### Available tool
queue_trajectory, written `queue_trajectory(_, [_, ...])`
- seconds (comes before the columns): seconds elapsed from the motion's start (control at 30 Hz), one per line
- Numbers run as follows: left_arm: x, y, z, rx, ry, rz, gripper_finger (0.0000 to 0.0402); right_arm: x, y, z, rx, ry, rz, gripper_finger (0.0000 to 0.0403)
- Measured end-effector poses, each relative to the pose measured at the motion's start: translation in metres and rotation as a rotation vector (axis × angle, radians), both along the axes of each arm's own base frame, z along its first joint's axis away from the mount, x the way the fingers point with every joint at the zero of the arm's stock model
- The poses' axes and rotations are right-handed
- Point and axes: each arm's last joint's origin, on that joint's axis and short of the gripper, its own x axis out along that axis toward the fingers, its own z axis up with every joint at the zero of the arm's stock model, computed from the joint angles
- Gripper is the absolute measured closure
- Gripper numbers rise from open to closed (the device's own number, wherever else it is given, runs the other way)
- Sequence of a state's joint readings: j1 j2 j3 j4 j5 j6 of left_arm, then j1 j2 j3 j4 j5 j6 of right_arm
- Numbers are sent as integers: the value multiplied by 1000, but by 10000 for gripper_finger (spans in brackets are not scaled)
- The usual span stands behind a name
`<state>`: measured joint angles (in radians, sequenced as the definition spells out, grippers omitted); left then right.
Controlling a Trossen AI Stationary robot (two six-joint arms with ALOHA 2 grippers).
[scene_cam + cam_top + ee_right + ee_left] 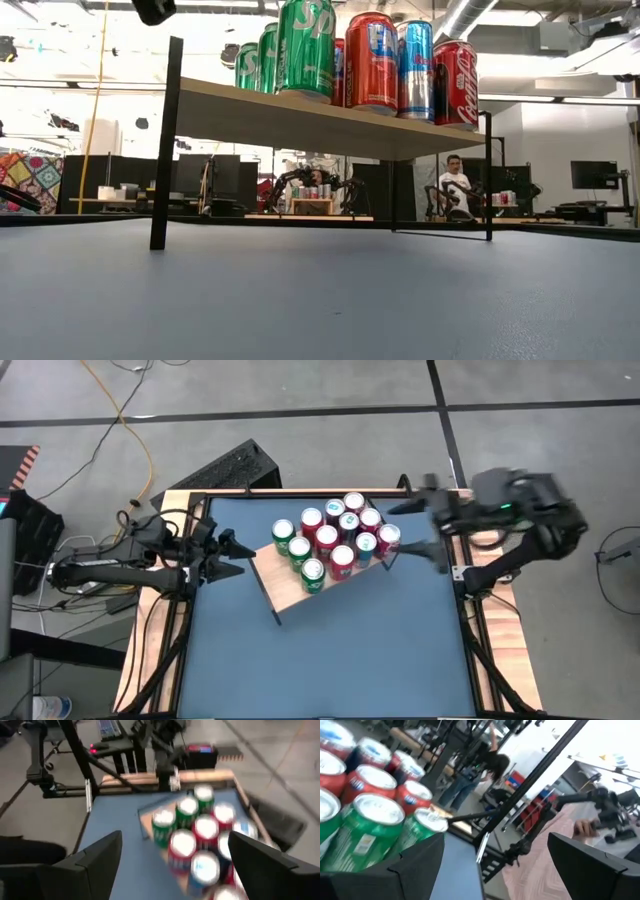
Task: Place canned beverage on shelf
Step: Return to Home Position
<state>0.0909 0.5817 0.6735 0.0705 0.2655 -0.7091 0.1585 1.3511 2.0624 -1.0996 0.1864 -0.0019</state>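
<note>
The shelf (290, 595) is set askew on the blue surface (330, 660), near the middle of the edge seen uppermost from above. A tight cluster of cans (340, 538) is stood upright on it. Three green cans (298, 550) are lined along the cluster's side towards the left hand (240, 557), and bare board is left at that end. The left hand is held just off that end, fingers spread. The right hand (400, 533) is held near the opposite end, likewise spread wide.
</note>
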Motion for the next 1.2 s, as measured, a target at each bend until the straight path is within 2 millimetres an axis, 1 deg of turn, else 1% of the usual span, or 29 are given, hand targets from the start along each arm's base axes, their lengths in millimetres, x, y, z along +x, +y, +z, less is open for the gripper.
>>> queue_trajectory(0.1, [0,0,-1,-13,17,3,60,-36,-4,3,87,25,-6,55])
queue_trajectory(0.17, [0,0,0,2,-1,16,60,-57,-7,1,144,56,-33,55])
queue_trajectory(0.23, [-2,0,5,111,-77,21,60,-69,-9,0,148,42,-74,55])
queue_trajectory(0.3, [-9,-1,10,221,-141,36,60,-79,-12,-3,120,9,-149,55])
queue_trajectory(0.37, [-16,-1,14,290,-191,88,60,-82,-12,-8,103,-37,-181,55])
queue_trajectory(0.43, [-25,0,14,336,-196,143,60,-86,-11,-17,111,-70,-164,55])
queue_trajectory(0.57, [-42,2,8,341,-116,287,60,-82,-5,-51,123,-97,-118,55])
queue_trajectory(0.7, [-54,6,-1,302,-18,418,60,-79,-3,-86,158,-150,-113,55])
queue_trajectory(0.77, [-59,5,-2,305,-9,431,60,-82,-4,-98,179,-203,-111,55])
queue_trajectory(0.83, [-62,5,-3,304,-25,422,60,-88,-6,-106,210,-261,-110,55])
queue_trajectory(0.93, [-61,4,-8,312,-45,393,60,-99,-9,-116,232,-312,-108,55])
queue_trajectory(1.0, [-56,3,-16,307,-94,387,60,-107,-11,-121,245,-350,-106,56])
queue_trajectory(1.1, [-50,2,-35,293,-198,372,60,-121,-15,-130,262,-400,-104,56])
queue_trajectory(1.2, [-48,0,-61,249,-201,347,60,-133,-19,-139,296,-452,-103,56])
